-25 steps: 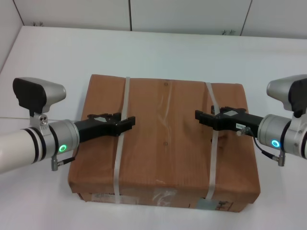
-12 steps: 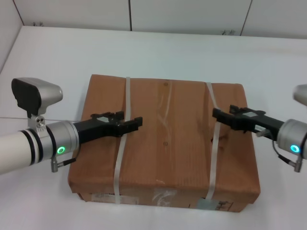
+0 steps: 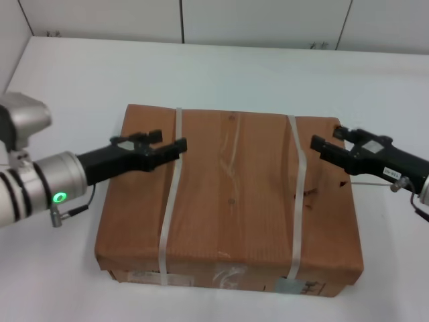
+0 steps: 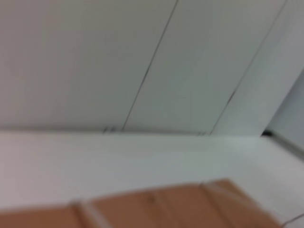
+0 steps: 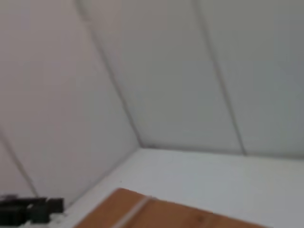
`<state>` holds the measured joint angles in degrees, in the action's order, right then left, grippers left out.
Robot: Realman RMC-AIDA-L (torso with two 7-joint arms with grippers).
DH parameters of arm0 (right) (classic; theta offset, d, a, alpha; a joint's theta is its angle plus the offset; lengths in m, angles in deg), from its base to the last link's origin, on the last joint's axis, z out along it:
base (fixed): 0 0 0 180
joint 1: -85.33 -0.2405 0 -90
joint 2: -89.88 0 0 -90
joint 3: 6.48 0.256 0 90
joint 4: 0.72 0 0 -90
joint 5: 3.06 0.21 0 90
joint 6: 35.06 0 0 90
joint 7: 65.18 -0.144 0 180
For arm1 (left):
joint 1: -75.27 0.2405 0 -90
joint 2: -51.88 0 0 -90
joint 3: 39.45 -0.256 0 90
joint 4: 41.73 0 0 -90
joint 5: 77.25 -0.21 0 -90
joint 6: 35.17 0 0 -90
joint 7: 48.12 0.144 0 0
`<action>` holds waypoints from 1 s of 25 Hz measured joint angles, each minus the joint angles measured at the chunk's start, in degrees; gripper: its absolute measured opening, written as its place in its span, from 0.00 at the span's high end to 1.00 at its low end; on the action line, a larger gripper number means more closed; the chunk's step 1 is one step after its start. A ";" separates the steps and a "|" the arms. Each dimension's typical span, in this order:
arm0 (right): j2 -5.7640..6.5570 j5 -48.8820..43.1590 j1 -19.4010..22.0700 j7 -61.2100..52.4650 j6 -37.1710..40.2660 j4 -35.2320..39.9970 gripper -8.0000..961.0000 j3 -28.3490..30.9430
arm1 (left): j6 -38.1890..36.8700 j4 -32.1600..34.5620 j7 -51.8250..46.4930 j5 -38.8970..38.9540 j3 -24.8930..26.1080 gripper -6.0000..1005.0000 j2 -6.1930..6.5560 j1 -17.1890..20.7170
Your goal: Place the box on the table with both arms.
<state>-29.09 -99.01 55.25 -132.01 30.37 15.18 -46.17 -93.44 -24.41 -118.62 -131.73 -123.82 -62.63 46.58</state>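
The brown cardboard box (image 3: 231, 201) lies flat on the white table (image 3: 221, 74), with two whitish straps across its top and labels on its near side. My left gripper (image 3: 169, 142) hovers over the box's left part, beside the left strap (image 3: 169, 201), open and empty. My right gripper (image 3: 328, 139) hovers at the box's right edge, right of the right strap (image 3: 297, 201), open and empty. The left wrist view shows the box top (image 4: 156, 209) and the table (image 4: 95, 156). The right wrist view shows a box corner (image 5: 166, 213) and the other arm's gripper (image 5: 28, 210).
The table stretches well beyond the box on every side. A white panelled wall (image 3: 201, 17) rises at its far edge and another (image 3: 10, 47) along its left side.
Both arms have risen. The left gripper moved straight up; the right gripper moved right, off the right strap to the box's edge. The box has not moved.
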 joint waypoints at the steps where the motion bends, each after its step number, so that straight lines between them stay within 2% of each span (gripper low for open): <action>1: 0.09 -0.17 0.21 1.30 1.88 0.64 0.25 -0.17 | -1.67 1.75 0.75 0.02 0.00 0.29 0.23 1.18; 4: 0.37 -2.82 0.80 4.25 8.93 3.58 0.25 -1.51 | -8.85 6.47 4.09 0.01 -0.01 0.29 1.14 4.35; 7: 0.44 -6.72 1.07 4.75 13.36 6.80 0.24 -2.14 | -16.94 7.72 5.52 0.00 0.37 0.29 2.31 5.32; 9: 0.44 -8.78 1.11 4.83 16.47 8.34 0.24 -2.15 | -22.76 7.81 6.11 -0.21 0.92 0.29 3.15 5.46; 13: 0.47 -10.15 0.57 4.79 25.17 10.35 0.23 -2.63 | -32.23 7.70 5.12 -3.27 0.76 0.29 6.03 4.46; 16: 0.48 -10.13 0.35 4.43 32.33 12.42 0.20 -2.64 | -35.80 7.61 5.08 -5.77 1.09 0.29 7.11 4.03; 20: 0.50 -9.80 0.17 3.41 36.62 14.10 0.10 -2.19 | -38.65 7.51 5.74 -6.43 1.25 0.29 7.54 3.85; 25: 0.50 -9.92 -0.91 2.75 36.88 14.64 0.10 -2.58 | -39.40 7.66 5.99 -6.43 1.29 0.29 7.54 3.74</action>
<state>-28.60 -108.93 54.34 -129.26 67.25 29.82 -48.75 -132.84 -16.74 -112.63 -138.16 -122.54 -55.10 50.31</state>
